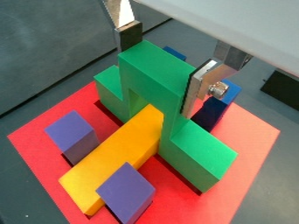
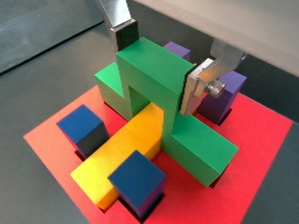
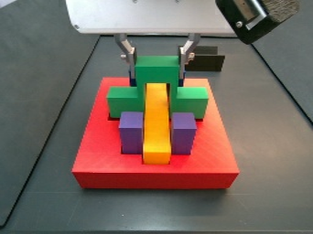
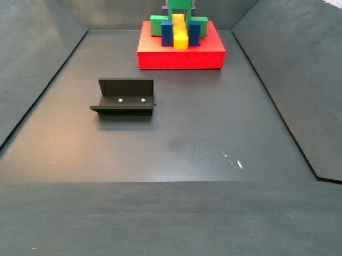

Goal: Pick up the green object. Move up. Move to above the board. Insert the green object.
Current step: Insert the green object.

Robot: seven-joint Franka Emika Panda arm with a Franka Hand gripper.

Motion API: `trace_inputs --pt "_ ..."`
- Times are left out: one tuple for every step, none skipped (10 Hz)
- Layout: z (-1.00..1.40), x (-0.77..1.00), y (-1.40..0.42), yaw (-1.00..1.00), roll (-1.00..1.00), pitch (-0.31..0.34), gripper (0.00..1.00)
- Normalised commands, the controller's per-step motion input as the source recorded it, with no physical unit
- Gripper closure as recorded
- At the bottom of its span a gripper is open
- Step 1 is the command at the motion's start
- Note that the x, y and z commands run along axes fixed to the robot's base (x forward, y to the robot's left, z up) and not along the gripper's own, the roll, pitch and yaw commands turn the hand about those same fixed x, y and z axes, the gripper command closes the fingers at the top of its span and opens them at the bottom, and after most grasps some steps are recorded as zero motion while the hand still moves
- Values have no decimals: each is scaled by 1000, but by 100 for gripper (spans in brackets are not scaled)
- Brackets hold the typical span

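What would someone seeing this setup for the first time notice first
The eye lands on the green object, an arch straddling the yellow bar at the middle of the red board. The gripper sits right above it, its jaws set on either side of the arch's top bar, with purple blocks flanking the yellow bar. Far off on the dark floor, the fixture stands alone.

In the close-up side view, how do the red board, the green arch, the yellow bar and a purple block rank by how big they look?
Largest to smallest, in a side view:
1. the board
2. the green object, gripped at its top bar by the gripper
3. the yellow bar
4. a purple block
The yellow bar lies nearer the camera, so 2 and 3 are unsure.
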Motion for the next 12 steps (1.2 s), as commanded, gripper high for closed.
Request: trace_inputs --pt "-31 360 0 -57 57 41 100" --pt "-63 283 0 -26 47 26 100" --pt "-89 234 0 0 26 0 100" --pt "-46 369 0 0 77 27 100" --pt "0 440 -23 0 74 44 100" --pt "-26 340 0 0 41 29 100" --pt "-23 191 0 0 36 26 100" --pt "-14 174 0 0 33 21 100" --pt "-6 180 0 0 73 34 100" --pt "-40 123 0 0 73 27 100" --pt "-86 34 0 0 76 16 100" --pt "-166 -91 -9 123 113 -6 100"
